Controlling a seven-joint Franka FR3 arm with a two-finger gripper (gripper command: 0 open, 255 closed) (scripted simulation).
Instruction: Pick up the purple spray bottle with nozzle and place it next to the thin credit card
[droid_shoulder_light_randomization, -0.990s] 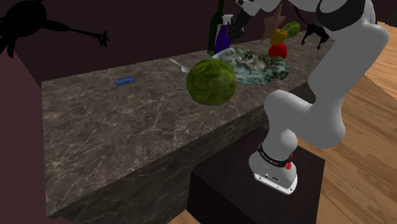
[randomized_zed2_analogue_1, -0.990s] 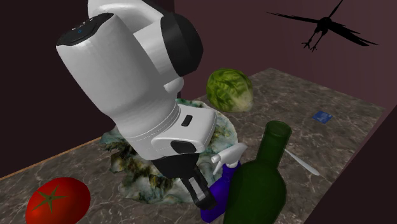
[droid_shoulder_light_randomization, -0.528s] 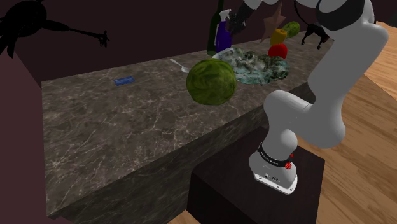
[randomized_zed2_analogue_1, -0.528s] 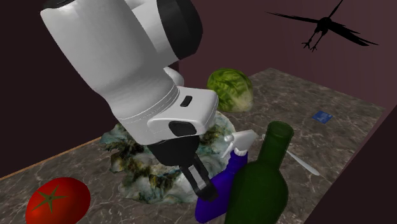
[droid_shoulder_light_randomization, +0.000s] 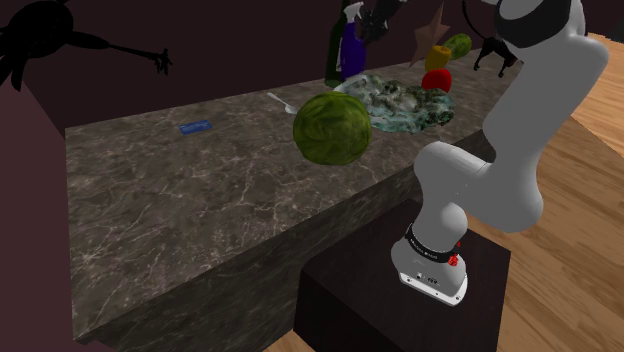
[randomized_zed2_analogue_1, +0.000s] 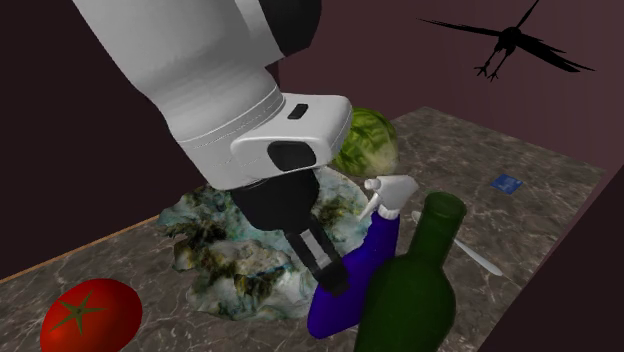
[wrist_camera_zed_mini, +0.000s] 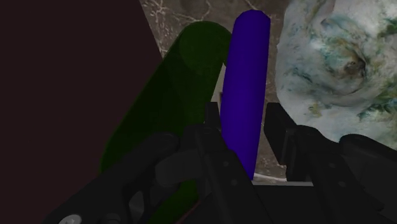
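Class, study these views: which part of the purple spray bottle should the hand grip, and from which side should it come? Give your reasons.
Probably the smooth purple body of the spray bottle, below the white nozzle. It is slim and even enough to sit clasped in the hand, as it does here. Come from the side away from the green bottle, which stands close beside it.

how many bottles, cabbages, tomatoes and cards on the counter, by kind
bottles: 2 (purple spray bottle with white nozzle, dark green bottle)
round green cabbage: 1
red tomato: 1
thin blue card: 1
total: 5
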